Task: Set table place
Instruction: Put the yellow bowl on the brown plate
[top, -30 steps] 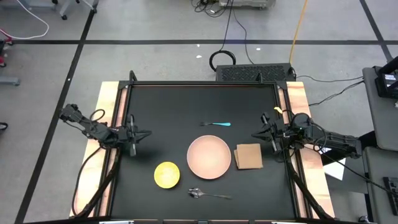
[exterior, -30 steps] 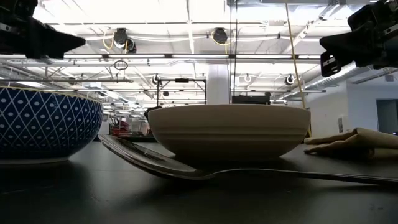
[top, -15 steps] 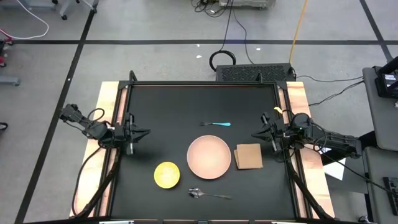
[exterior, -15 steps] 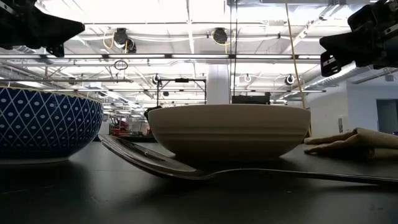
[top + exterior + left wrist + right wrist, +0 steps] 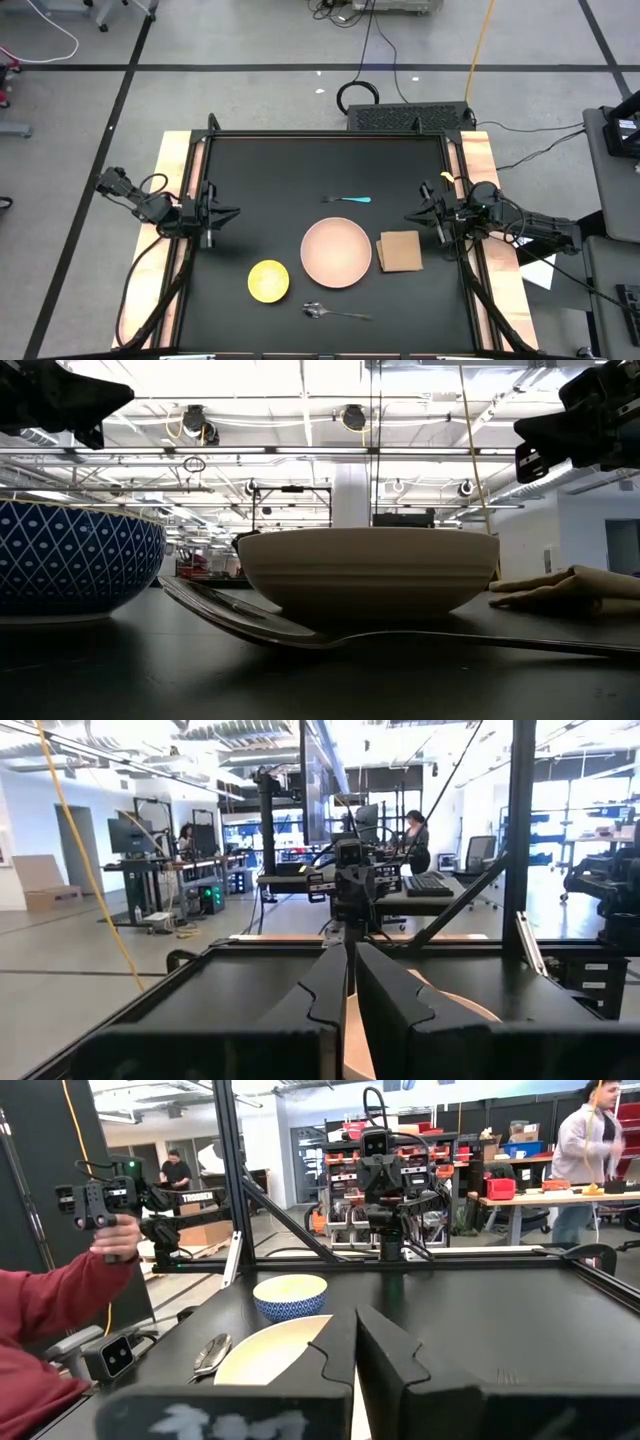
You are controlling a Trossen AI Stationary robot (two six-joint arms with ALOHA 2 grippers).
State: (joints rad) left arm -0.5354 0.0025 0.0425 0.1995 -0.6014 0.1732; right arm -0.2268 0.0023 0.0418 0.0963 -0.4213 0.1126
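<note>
The plate lies flat on the table, a little toward the near edge and right of the middle. The napkin lies just beside it on the right, apart from its rim by a thin gap. The dish sits on the left of the plate and nearer to the front edge, not touching it. The spoon lies in front of the plate, with its bowl to the left and its handle to the right. The fork lies behind the plate, parallel to the far edge, with its blue handle pointing right.

In the low view the spoon is closest, the plate behind it, the dish at the left with a blue and white pattern outside, and the napkin at the right.

The left gripper hangs over the left edge of the table, fingers almost pressed together and holding nothing. The right gripper hangs over the right edge, just beyond the napkin and to its right, fingers pressed together and empty.

In the right wrist view a person's hand in a red sleeve holds a device beside the table.
</note>
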